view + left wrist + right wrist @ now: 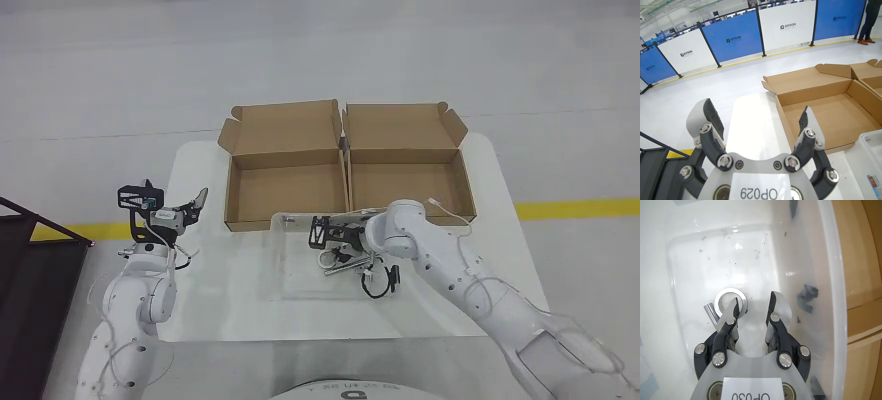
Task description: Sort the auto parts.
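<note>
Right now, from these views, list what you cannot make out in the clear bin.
Right wrist view: a finger of the right gripper covers part of the metal ring; contact unclear.
Right wrist view: a dark shape behind the bin wall, blurred.
Top view: the parts pile, too small to count, partly hidden by the right arm.

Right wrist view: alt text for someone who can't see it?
The right gripper is open inside the clear bin, one finger over a metal ring beside a metal rod. A cardboard box lies outside the bin wall.
</note>
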`<state>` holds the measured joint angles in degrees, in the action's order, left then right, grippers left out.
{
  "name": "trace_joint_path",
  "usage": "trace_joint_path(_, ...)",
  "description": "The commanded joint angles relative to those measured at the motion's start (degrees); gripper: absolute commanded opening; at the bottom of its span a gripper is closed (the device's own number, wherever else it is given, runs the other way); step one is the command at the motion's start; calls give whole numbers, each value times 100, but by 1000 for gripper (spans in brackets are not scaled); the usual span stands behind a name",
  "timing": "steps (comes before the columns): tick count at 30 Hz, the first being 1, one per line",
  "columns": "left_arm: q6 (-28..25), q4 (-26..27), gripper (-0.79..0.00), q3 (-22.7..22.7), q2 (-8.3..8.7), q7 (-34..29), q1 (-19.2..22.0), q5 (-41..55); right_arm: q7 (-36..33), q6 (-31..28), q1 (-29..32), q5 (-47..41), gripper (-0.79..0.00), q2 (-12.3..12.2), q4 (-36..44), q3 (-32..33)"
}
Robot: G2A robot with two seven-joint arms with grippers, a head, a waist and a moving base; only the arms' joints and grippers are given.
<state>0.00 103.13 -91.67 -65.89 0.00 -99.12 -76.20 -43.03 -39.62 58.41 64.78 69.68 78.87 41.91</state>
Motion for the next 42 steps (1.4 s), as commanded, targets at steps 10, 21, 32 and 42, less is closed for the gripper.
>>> trace_joint_path(10, 0, 0, 0, 0, 0, 0, 0, 0, -74, 214, -339, 36, -677, 218, -533, -464)
trace_joint_path(21, 0, 0, 0, 0, 0, 0, 0, 0, 452, 179, -247, 201, -785, 126, -147, -175)
trace_joint_path(32, 0, 0, 0, 0, 0, 0, 0, 0, 2536, -338, 1153, 686, -785, -449, 1573, 1394)
trace_joint_path(42, 0, 0, 0, 0, 0, 0, 0, 0, 4349, -257, 1867, 759, -785, -636, 1842, 2348)
